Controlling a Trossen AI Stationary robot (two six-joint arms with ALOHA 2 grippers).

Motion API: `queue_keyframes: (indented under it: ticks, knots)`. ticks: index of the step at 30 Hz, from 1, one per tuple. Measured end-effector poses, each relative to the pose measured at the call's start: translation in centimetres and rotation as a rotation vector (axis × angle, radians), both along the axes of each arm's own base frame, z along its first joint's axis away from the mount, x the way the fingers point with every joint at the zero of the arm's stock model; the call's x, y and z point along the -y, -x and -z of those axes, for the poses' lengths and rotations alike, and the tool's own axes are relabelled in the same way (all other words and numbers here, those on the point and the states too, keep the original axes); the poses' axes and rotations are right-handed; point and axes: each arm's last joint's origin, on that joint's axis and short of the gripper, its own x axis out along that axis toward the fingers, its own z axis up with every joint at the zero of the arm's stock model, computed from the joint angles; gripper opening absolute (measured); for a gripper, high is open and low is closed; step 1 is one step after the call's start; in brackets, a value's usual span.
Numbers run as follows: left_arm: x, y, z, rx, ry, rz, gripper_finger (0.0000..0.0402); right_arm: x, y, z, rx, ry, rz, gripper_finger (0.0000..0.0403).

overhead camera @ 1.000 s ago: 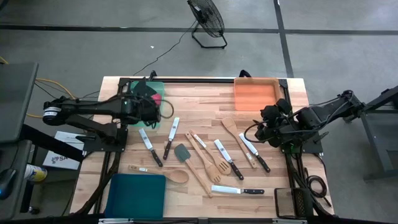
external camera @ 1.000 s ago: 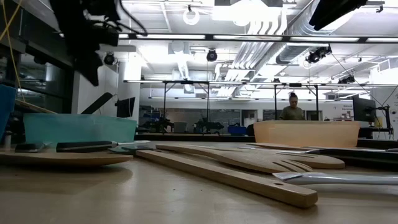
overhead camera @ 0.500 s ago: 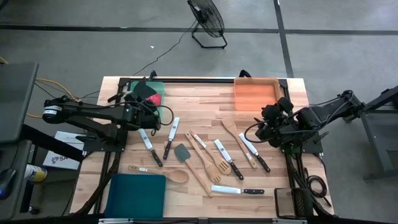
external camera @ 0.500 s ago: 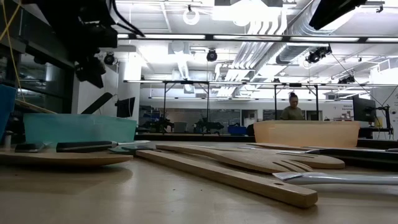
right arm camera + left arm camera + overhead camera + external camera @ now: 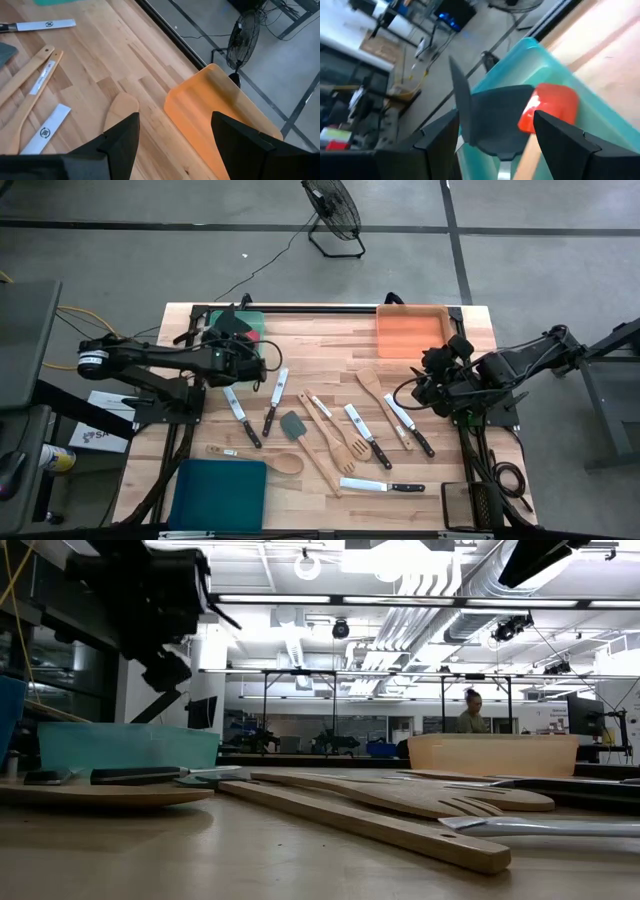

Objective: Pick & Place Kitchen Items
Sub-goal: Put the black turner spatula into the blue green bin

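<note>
Left gripper (image 5: 252, 357) hovers at the near edge of the green tray (image 5: 243, 319) at the table's far left, fingers (image 5: 565, 145) spread apart, nothing between them; in the tray lie a red-headed spatula (image 5: 549, 107) and a black spatula (image 5: 490, 117). Teal tray (image 5: 220, 494) sits at near left corner. On the wooden table (image 5: 330, 340) the rest lie loose, left to right: wooden spoon (image 5: 262, 457), two black-handled knives (image 5: 240, 414) and (image 5: 274, 400), grey spatula (image 5: 293, 425), long wooden spoon (image 5: 318, 455), slotted turner (image 5: 338, 435), knife (image 5: 367, 435), knife (image 5: 388, 486) nearest the front edge, another wooden turner (image 5: 382, 406), knife (image 5: 411, 426). Orange tray (image 5: 410, 330) at far right, empty of utensils as seen. Right gripper (image 5: 425, 385) hangs above the table just right of the knife by the turner, fingers (image 5: 240, 145) parted, gripping nothing. Person (image 5: 470, 712) stands in room behind
</note>
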Motion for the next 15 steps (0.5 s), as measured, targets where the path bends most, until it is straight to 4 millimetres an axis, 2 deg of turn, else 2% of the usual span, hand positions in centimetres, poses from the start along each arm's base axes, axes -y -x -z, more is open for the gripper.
queue_keyframes:
  ticks: [15]
  knots:
    - [-3.8, 1.6, 2.3, 0.001, -0.044, -0.214, 0.0249, 0.0, 0.0, 0.0, -0.003, -0.001, 0.000, 0.0239]
